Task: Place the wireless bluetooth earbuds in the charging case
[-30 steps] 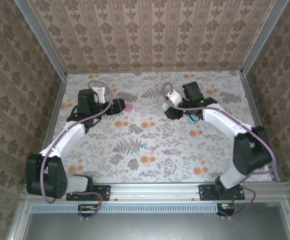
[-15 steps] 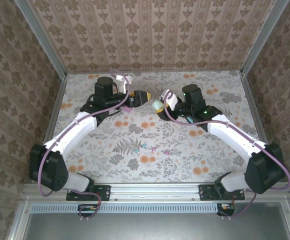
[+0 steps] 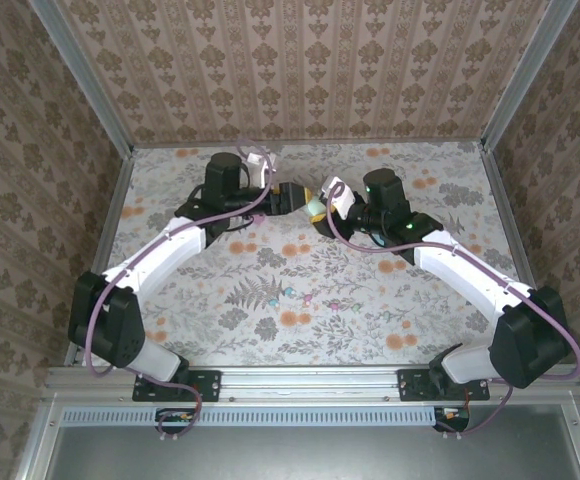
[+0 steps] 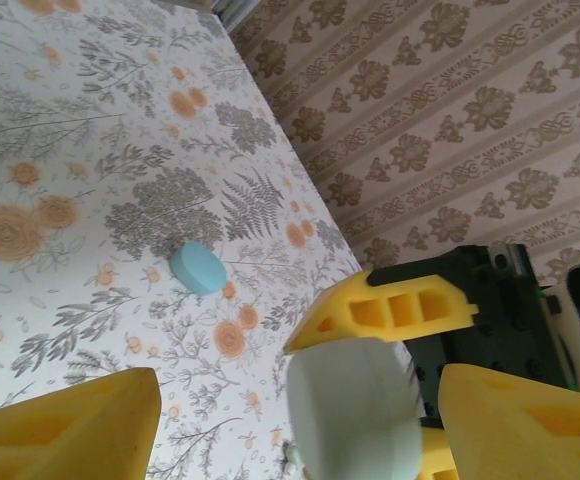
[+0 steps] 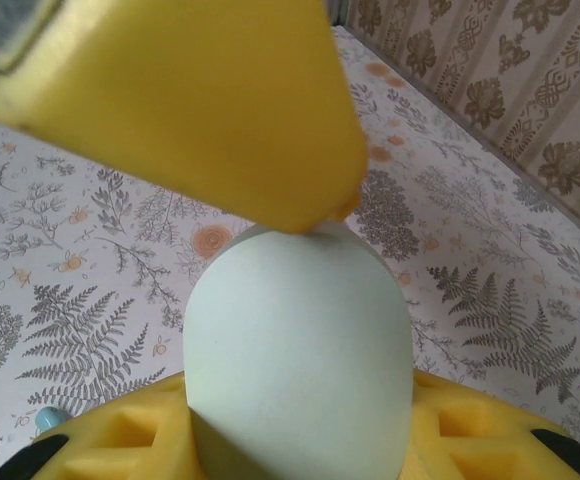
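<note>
Left claw [image 3: 296, 197] brought inward to upper centre since the earlier frame, held spread either side of the pale green egg-shaped charging case [image 5: 300, 365], case pinched by the right claw [image 5: 305, 315] above the floral worktop [image 3: 270, 325]

charging case [image 5: 300, 340]: base hidden behind right pincer [image 5: 305, 320] lower finger, cut by bottom edge | left pincer [image 4: 300, 430] fingers [image 4: 70, 430]: cut by bottom edge | earbuds [image 3: 310, 298]: tiny specks on counter [image 3: 220, 325] from above, shape unreadable
</note>
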{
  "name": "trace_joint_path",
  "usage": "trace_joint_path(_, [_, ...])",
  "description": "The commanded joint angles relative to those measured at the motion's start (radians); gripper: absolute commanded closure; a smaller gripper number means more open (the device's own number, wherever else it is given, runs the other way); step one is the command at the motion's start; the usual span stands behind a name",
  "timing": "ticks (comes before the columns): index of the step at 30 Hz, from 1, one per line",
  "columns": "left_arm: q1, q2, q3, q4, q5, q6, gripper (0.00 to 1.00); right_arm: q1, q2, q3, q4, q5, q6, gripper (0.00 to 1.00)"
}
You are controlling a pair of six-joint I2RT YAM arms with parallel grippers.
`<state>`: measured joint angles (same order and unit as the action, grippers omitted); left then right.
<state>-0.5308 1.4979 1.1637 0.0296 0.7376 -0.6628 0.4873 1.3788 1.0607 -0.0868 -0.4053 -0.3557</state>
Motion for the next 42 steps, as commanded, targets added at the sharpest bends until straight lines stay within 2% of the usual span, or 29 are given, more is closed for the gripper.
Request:
trace_joint_path(1, [-0.014, 0.015, 0.042, 0.014, 0.04, -0.014, 0.26, 0.009, 0.0, 0.01, 0.027, 0.021, 0.016, 0.62])
trace_joint_path(5, [-0.018, 0.024, 0.049, 0.011, 0.048, -0.013, 0.28, 0.009, 0.006, 0.021, 0.021, 0.034, 0.024, 0.62])
trace_joint_path(16, [-0.032, 0.041, 0.06, -0.016, 0.048, -0.005, 0.49, 0.02, 0.006, 0.033, 0.052, 0.056, 0.064, 0.61])
trace_joint_path(23, [-0.041, 0.055, 0.083, -0.064, 0.061, 0.015, 0.49, 0.029, 0.045, 0.05, 0.042, 0.085, 0.099, 0.6])
trace_joint_path(28, [-0.037, 0.038, 0.058, -0.048, 0.039, 0.007, 0.7, 0.038, 0.047, 0.053, 0.044, 0.086, 0.093, 0.6])
trace_joint_path(29, [-0.035, 0.032, 0.057, -0.045, 0.038, 0.006, 0.72, 0.039, 0.045, 0.052, 0.042, 0.086, 0.089, 0.59])
trace_joint_path(31, [-0.027, 0.023, 0.056, -0.043, 0.031, 0.0, 0.77, 0.039, 0.039, 0.045, 0.041, 0.085, 0.078, 0.57])
trace_joint_path(35, [-0.01, 0.004, 0.039, 0.004, 0.028, -0.049, 0.81, 0.039, 0.02, 0.024, 0.05, 0.09, 0.077, 0.53])
trace_joint_path(40, [0.02, -0.026, 0.0, 0.103, 0.037, -0.149, 0.83, 0.039, -0.073, -0.062, 0.144, 0.126, 0.087, 0.34])
trace_joint_path(42, [0.033, -0.037, -0.022, 0.148, 0.034, -0.193, 0.84, 0.039, -0.11, -0.104, 0.203, 0.152, 0.103, 0.3])
